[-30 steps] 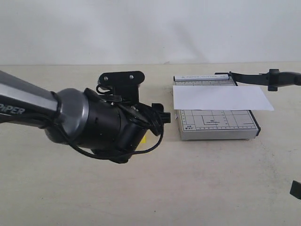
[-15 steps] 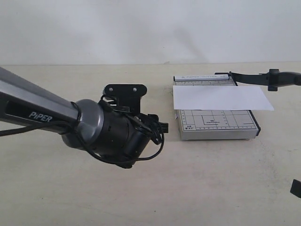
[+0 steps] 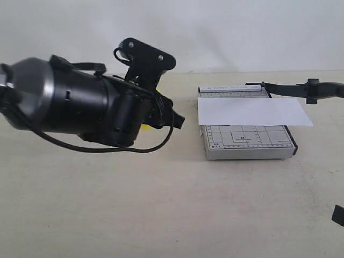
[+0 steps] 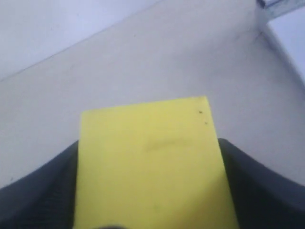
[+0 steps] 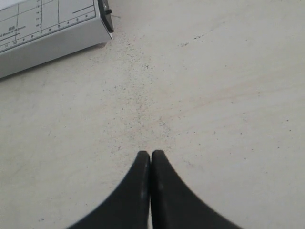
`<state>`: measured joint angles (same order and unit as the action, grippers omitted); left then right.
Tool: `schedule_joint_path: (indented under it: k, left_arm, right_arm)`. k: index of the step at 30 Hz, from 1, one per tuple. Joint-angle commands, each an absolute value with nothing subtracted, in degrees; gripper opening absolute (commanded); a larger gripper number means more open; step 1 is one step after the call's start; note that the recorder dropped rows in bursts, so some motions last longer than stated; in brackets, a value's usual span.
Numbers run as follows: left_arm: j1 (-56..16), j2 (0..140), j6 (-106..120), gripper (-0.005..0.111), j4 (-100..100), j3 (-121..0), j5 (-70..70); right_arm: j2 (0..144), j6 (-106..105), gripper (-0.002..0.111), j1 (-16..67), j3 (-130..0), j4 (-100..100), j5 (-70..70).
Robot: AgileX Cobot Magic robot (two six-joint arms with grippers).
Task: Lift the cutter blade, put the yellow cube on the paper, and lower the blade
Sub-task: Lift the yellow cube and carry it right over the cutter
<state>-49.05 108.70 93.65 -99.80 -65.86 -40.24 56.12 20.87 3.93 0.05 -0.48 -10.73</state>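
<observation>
The yellow cube (image 4: 147, 162) fills the left wrist view, and my left gripper (image 4: 148, 142) is shut on it, a black finger pressed against each side. In the exterior view the big black left arm hides nearly all of the cube; only a yellow sliver (image 3: 145, 127) shows, held above the table left of the cutter. The cutter blade (image 3: 293, 87) stands raised and juts out to the right from the far right corner of the grey gridded board (image 3: 247, 141), its handle at the right. The paper (image 3: 252, 111) lies across the board. My right gripper (image 5: 151, 155) is shut and empty, low over bare table near the board's corner (image 5: 52, 36).
The left arm's wrist and cable loop (image 3: 107, 115) hang above the table's left half. A black bit of the right arm (image 3: 337, 215) shows at the right edge. A white wall runs behind the table.
The left arm has lifted up and away from the table with the cube between its fingers. Blade, paper and right gripper have not moved.
</observation>
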Motion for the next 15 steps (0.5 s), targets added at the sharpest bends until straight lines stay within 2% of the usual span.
schedule_joint_path:
  k: [1,6,10,15]
  left_arm:
    - [-49.24,102.01,101.79,0.005,-99.95,-63.78,-22.38]
    - [-49.24,100.35,103.29,0.005,-99.95,-64.54,-8.02]
    - [-49.24,104.36,107.05,0.005,-99.95,-69.11,-5.63]
    - [-49.24,111.16,109.68,0.005,-99.95,-80.67,-5.55]
  right_arm:
    - [56.15,20.73,0.0,3.93,0.0,-0.53,-10.24]
    - [56.15,20.73,0.0,3.93,0.0,-0.53,-10.24]
    - [56.15,20.47,0.0,3.93,0.0,-0.53,-10.26]
    - [56.15,20.47,0.0,3.93,0.0,-0.53,-10.26]
